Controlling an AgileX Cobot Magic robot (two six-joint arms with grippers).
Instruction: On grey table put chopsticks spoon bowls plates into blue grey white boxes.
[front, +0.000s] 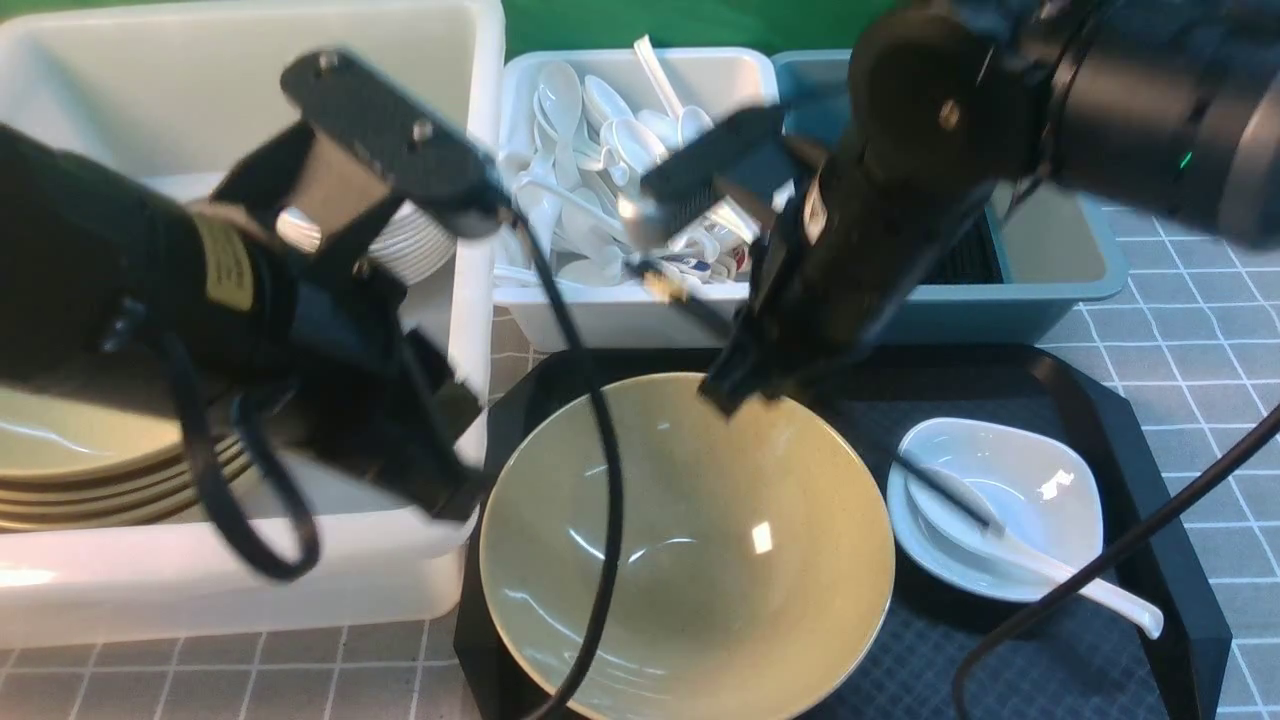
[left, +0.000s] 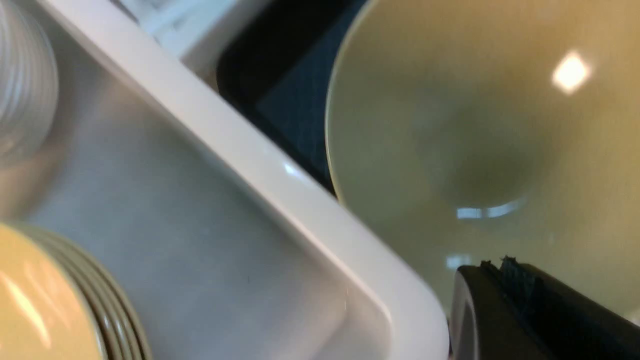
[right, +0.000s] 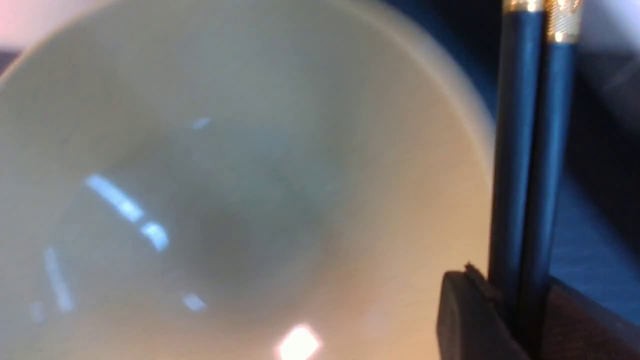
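An olive-yellow bowl (front: 690, 560) stands on the black tray (front: 1195, 610). It fills the right part of the left wrist view (left: 450, 125) and most of the right wrist view (right: 225, 175). My right gripper (front: 728, 390) (right: 520, 290) hangs over the bowl's far rim, shut on two black chopsticks (right: 525, 150). Their gold-banded ends (front: 662, 285) point toward the small white box (front: 620, 320). My left gripper (front: 455, 495) (left: 492, 265) is shut and empty, between the big white box's near right corner (left: 260, 165) and the bowl. A white bowl (front: 1040, 480) on the tray holds a white spoon (front: 1080, 585).
The big white box (front: 200, 590) holds stacked yellow bowls (front: 70, 450) and stacked white bowls (front: 410, 240). The small white box holds several spoons. The blue-grey box (front: 1100, 285) stands behind the tray on the grey table (front: 1200, 330). Cables hang over the bowl.
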